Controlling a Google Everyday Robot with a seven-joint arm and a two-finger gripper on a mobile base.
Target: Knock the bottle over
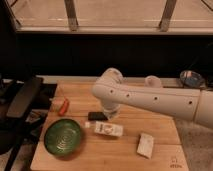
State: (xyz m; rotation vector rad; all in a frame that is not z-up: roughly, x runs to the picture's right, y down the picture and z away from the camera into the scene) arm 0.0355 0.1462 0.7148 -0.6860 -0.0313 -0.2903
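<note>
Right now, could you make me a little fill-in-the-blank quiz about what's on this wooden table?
1. The bottle is lying on its ____.
2. The gripper is directly ____ the bottle in the picture.
3. The bowl left of the bottle is ____ in colour.
4. The white folded cloth lies to the bottle's ____ in the picture.

Missing words: side; above; green; right

A: Where is the gripper [109, 113]?

B: At 6 o'clock from the arm's [150, 97] bend, mostly behind the arm.

A: And the arm?

B: It is cut off by the edge at 3 o'clock.

A: What is the dark thing [97, 116] at 12 o'clock of the bottle [106, 129]?

B: Too blurred to tell. The bottle's label marks are also unreadable.

A: And the cup [152, 81]?

B: Its lower part is hidden behind the arm.
</note>
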